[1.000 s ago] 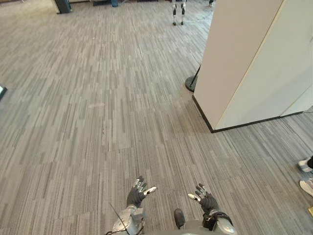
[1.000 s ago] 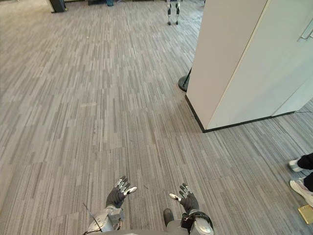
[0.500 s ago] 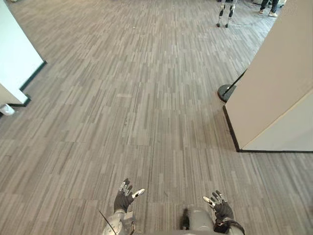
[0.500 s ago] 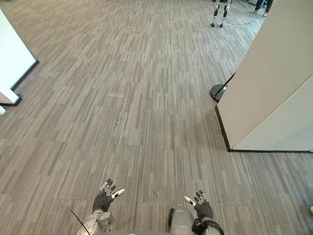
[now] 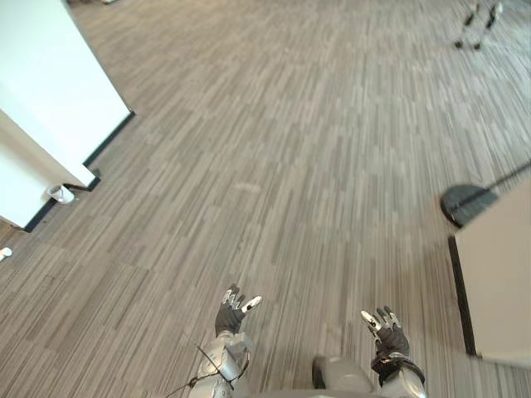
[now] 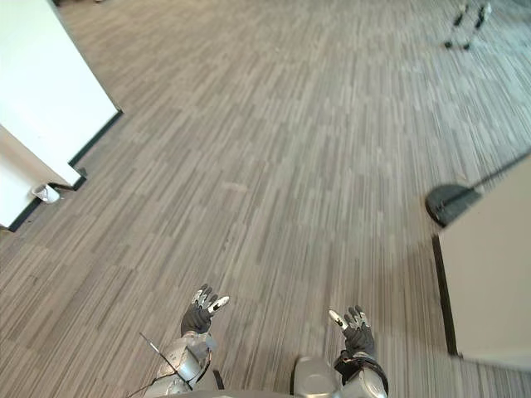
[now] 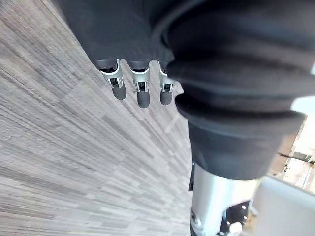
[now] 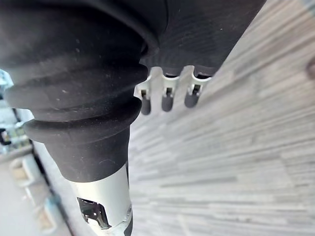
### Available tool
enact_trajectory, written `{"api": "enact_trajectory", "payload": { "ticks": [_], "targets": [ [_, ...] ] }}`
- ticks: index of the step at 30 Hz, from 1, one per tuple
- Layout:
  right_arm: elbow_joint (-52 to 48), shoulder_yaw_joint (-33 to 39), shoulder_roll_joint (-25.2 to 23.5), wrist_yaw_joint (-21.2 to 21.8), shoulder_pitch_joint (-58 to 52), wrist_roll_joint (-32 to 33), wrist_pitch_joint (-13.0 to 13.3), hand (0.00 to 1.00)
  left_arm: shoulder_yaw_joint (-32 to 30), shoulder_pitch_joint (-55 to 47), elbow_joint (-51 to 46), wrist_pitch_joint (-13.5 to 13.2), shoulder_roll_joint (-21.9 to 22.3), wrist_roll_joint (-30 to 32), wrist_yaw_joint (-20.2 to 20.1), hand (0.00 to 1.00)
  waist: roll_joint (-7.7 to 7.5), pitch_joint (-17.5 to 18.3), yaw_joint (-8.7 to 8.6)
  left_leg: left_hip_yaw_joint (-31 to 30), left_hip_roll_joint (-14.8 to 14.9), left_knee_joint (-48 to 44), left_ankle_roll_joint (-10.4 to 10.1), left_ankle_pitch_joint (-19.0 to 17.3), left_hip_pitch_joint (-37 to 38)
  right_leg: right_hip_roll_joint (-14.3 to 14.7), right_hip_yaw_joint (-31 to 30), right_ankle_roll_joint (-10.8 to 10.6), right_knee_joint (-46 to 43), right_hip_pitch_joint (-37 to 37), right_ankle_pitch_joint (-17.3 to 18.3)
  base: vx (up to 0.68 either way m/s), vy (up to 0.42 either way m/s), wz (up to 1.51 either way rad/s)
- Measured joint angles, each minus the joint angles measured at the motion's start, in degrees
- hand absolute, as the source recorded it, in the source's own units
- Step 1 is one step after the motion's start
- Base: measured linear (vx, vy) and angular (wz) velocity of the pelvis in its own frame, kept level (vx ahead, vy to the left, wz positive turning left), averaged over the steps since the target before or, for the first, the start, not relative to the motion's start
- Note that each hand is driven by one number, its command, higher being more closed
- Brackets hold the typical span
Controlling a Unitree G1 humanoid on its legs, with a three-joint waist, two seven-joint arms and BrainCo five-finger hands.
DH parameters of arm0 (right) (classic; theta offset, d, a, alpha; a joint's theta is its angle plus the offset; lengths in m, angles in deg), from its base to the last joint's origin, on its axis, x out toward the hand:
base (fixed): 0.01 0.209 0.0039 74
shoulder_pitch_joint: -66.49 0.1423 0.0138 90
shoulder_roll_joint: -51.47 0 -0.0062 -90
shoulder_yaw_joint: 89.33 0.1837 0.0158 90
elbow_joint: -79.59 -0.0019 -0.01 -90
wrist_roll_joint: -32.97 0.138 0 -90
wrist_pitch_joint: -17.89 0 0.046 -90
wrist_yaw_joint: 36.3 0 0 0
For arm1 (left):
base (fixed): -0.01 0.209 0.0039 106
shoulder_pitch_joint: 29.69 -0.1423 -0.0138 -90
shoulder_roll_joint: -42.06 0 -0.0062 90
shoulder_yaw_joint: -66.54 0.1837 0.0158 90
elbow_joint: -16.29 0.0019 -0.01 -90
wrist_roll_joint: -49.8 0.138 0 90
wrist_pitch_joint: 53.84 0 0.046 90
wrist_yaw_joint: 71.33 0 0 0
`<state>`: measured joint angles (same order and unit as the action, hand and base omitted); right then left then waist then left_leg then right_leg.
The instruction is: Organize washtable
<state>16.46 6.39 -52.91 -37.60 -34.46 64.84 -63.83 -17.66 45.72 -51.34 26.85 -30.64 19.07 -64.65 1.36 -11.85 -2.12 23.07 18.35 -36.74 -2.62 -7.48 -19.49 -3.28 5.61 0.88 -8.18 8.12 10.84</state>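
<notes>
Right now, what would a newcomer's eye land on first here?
The wide grey striped floor stretches ahead, with the left hand and right hand open and empty, low in front. A white wall panel stands at left, and a pale panel with a dark round base beside it at right.

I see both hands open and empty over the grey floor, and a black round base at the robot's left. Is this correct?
Not quite. The black round base lies at the robot's right, beside the pale panel, as the left eye view shows. The left hand and right hand are indeed open and empty over the grey floor.
</notes>
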Motion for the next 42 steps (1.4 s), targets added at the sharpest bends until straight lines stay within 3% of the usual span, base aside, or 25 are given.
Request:
{"api": "enact_trajectory", "payload": {
  "ticks": [3,4,5,6,8,9,11,12,15,17,19,20,21,22,23,24,25,26,27,30,32,34,37,39,42],
  "targets": [
    [-0.05,0.04,0.21,-0.06,0.53,-0.47,0.3,0.0,-0.4,-1.08,-1.71,0.03,0.15,-0.02,0.12,0.0,-0.25,0.22,0.12,0.12,-2.88,24.67,-4.77,5.94,-0.99,-2.24,-0.69,-4.83,1.73,6.41,2.91,0.71,0.225,-0.27],
    [-0.01,-0.01,0.31,-0.08,0.07,-0.51,0.31,0.0,-0.33,-1.17,-2.34,0.0,0.14,-0.02,0.28,0.0,0.23,0.66,0.13,-0.96,-3.21,27.91,-4.41,6.3,-1.45,-2.4,-1.08,-7.16,1.7,8.09,4.31,0.69,0.357,-0.48],
    [1.14,0.04,0.4,-0.08,0.03,-0.58,0.28,0.0,-0.3,-1.05,-2.6,-0.01,-0.35,-0.02,0.86,0.0,0.0,1.82,0.39,-2.44,-3.92,25.4,0.56,13.45,-1.99,-3.9,-1.83,-9.73,1.09,10.21,5.85,0.67,0.388,-0.5],
    [2.46,-0.03,-0.78,-0.04,0.21,-0.85,0.16,0.0,-0.37,-0.9,-2.72,0.01,-0.96,-0.02,0.99,0.0,-2.89,3.83,0.6,-2.75,-5.76,21.93,4.46,15.97,-3.19,-7.28,-2.38,-10.82,-0.99,9.38,5.35,0.66,0.387,-0.33],
    [3.19,-0.07,-2.1,0.1,-0.07,-1.03,0.15,0.0,-0.92,0.63,-4.0,0.02,-2.71,0.49,1.0,0.0,-5.16,4.96,0.01,-2.38,-7.11,13.94,5.51,9.46,-4.83,-10.02,-3.23,-13.72,-8.01,6.6,-0.13,0.76,0.428,0.05],
    [3.41,-0.06,-2.33,0.09,0.1,-1.08,0.1,0.0,-0.91,0.87,-4.2,0.03,-2.89,0.61,0.93,0.0,-5.34,5.1,-0.07,-2.37,-7.37,12.02,5.66,7.17,-4.17,-10.29,-3.97,-12.82,-11.27,5.99,-2.75,0.73,0.401,0.14],
    [3.84,-0.04,-3.26,0.27,-0.5,-1.31,0.17,0.0,-0.67,2.58,-4.51,0.02,-3.58,1.22,0.96,0.0,-4.67,4.95,-0.6,-2.11,-9.38,11.47,6.48,0.44,2.08,-11.86,-4.4,-7.73,-30.1,-0.69,-19.03,0.68,0.378,0.22],
    [4.0,-0.1,-3.45,0.3,-0.29,-1.47,0.21,0.0,-0.54,3.35,-4.39,-0.02,-4.04,1.28,0.98,0.0,-4.78,4.93,-0.58,-2.17,-10.01,12.02,6.48,-0.82,3.89,-12.2,-4.37,-7.42,-35.99,-3.01,-18.51,0.72,0.377,0.2],
    [5.61,-1.4,-3.62,0.41,-0.49,-1.57,0.19,0.0,-1.1,4.81,-3.66,-0.12,-5.71,2.46,1.28,0.0,-4.08,4.51,-1.64,-1.77,-13.62,19.52,6.54,-4.36,16.71,-11.48,-1.99,-2.05,-53.9,-14.41,-6.01,0.54,0.189,0.03],
    [5.06,-1.11,-3.53,0.77,-3.47,-1.58,0.21,0.0,0.88,5.98,-2.66,-0.66,-6.29,2.72,1.1,0.0,-1.86,4.28,-4.37,-2.38,-14.06,26.29,5.72,-4.86,24.98,-6.25,2.58,-2.67,-50.05,-23.12,1.11,0.5,0.112,0.2],
    [4.8,-0.29,-3.5,1.26,-6.0,-1.61,0.03,0.0,2.25,8.63,-0.83,-0.69,-6.48,2.71,0.99,0.0,-2.25,4.21,-6.51,-3.41,-15.14,29.5,4.55,-5.8,29.08,-2.75,3.86,-3.17,-38.33,-28.59,1.96,0.5,0.004,0.37],
    [4.78,0.95,-3.56,1.22,-6.73,-1.59,-0.13,0.0,2.72,9.55,-0.25,-0.68,-6.55,2.71,1.0,0.0,-2.57,4.21,-6.92,-3.57,-15.55,30.4,3.58,-6.71,30.98,-1.28,4.4,-3.42,-28.67,-29.81,0.73,0.68,-0.075,0.29],
    [4.79,3.02,-3.48,0.92,-7.28,-1.08,-0.2,0.0,2.77,10.29,-0.05,-0.66,-6.44,2.73,1.02,0.0,-3.95,4.78,-7.45,-3.25,-16.54,30.93,2.2,-8.55,33.88,-0.29,7.14,-2.65,-11.53,-30.08,-5.42,0.61,-0.083,0.15],
    [4.69,3.22,-3.35,0.64,-7.46,-0.88,-0.13,0.0,2.69,10.29,-0.19,-0.69,-6.48,2.77,1.04,0.0,-5.0,5.19,-7.77,-3.54,-17.28,30.86,1.32,-9.56,34.99,-0.49,7.95,-1.36,-7.42,-30.03,-9.5,0.69,-0.084,0.19],
    [4.66,3.62,-2.9,0.17,-7.67,-0.87,-0.12,0.0,2.8,9.92,0.22,-0.62,-5.44,2.79,1.12,0.0,-4.65,5.51,-8.25,-4.07,-17.08,30.4,0.27,-10.47,36.81,-0.52,8.69,2.7,-7.95,-29.18,-16.89,0.69,-0.074,0.07],
    [3.86,4.24,-1.89,0.04,-7.36,-0.88,-0.21,0.0,3.18,9.02,0.41,-0.51,-3.66,2.92,1.1,0.0,-2.98,5.37,-7.95,-3.54,-14.6,25.32,0.1,-10.46,35.9,0.8,8.91,5.36,-10.47,-28.81,-13.75,0.8,-0.149,0.1],
    [0.96,4.99,-2.34,-0.01,-7.59,-0.85,-0.25,0.0,3.26,8.36,0.33,-0.46,-2.78,2.94,1.04,0.0,-2.32,4.77,-8.22,-3.92,-12.23,15.12,-0.54,-10.13,32.72,1.1,10.07,5.61,-11.11,-26.9,-11.55,0.62,-0.158,0.18],
    [-2.12,5.06,-2.86,-0.07,-8.7,0.06,-0.19,0.0,3.21,7.69,0.3,-0.45,-2.25,2.85,0.88,0.0,-1.72,3.6,-8.41,-6.47,-9.02,2.0,-4.45,-7.38,28.43,1.93,10.82,5.32,-11.21,-23.77,-9.59,0.7,-0.221,0.17],
    [-6.05,4.95,-2.98,-0.13,-9.0,1.51,-0.13,0.0,2.82,5.33,-0.82,-0.49,-0.25,2.71,0.87,0.0,-0.71,3.22,-6.54,-11.69,-5.26,-19.99,-11.42,-1.69,20.16,4.31,10.25,5.64,-11.31,-19.36,-6.67,0.45,-0.129,-0.03],
    [-9.25,4.55,-2.5,-1.21,-7.35,2.56,0.22,0.0,2.63,1.68,-2.32,-0.59,0.73,2.15,1.03,0.0,-0.64,3.23,-4.44,-15.33,-2.9,-32.61,-10.96,-1.38,12.89,6.5,8.06,5.49,-9.51,-14.19,-4.85,0.45,-0.083,-0.65],
    [-10.31,4.15,-2.27,-1.67,-4.51,4.78,0.41,0.0,2.49,-0.86,-2.37,-0.5,0.78,1.75,1.14,0.0,-0.89,3.32,-2.79,-14.0,-0.28,-22.52,-5.71,-4.35,10.78,7.17,2.72,4.94,-6.6,-9.93,-4.2,0.47,-0.042,-0.89],
    [-10.17,2.56,-0.76,-1.76,-2.0,5.52,0.44,0.0,1.76,-2.08,-2.34,-0.38,0.62,1.65,0.99,0.0,-0.49,3.66,-1.96,-16.82,-1.39,-3.5,-4.38,-5.19,12.45,7.76,-2.25,4.82,-5.77,-9.59,-4.14,0.36,0.066,-1.33],
    [-8.87,2.82,-0.92,-1.51,-1.45,5.93,0.44,0.0,0.18,-1.92,-1.13,0.04,0.75,2.03,1.11,0.0,0.27,4.63,-2.03,-24.84,-3.83,18.49,-4.86,-4.92,14.73,8.47,-8.34,3.16,-7.16,-10.9,-3.19,0.35,0.166,-1.23],
    [-7.6,4.22,-0.85,-1.36,-3.15,7.0,0.4,0.0,0.97,-1.76,-0.49,0.09,0.8,2.17,0.94,0.0,0.59,5.81,-3.11,-23.29,-4.46,24.03,-7.27,-3.42,15.61,8.4,-10.64,1.31,-7.0,-10.49,-2.04,0.26,0.236,-0.78],
    [-6.58,4.68,-1.16,-1.11,-6.17,6.49,0.37,0.0,2.88,-0.6,-0.41,0.1,0.38,2.65,-0.56,0.0,1.54,7.98,-3.33,-16.96,-6.59,27.23,-6.11,2.25,17.14,8.07,-16.4,-2.02,-8.38,-11.66,0.24,0.22,0.369,-0.93]
  ]
}}
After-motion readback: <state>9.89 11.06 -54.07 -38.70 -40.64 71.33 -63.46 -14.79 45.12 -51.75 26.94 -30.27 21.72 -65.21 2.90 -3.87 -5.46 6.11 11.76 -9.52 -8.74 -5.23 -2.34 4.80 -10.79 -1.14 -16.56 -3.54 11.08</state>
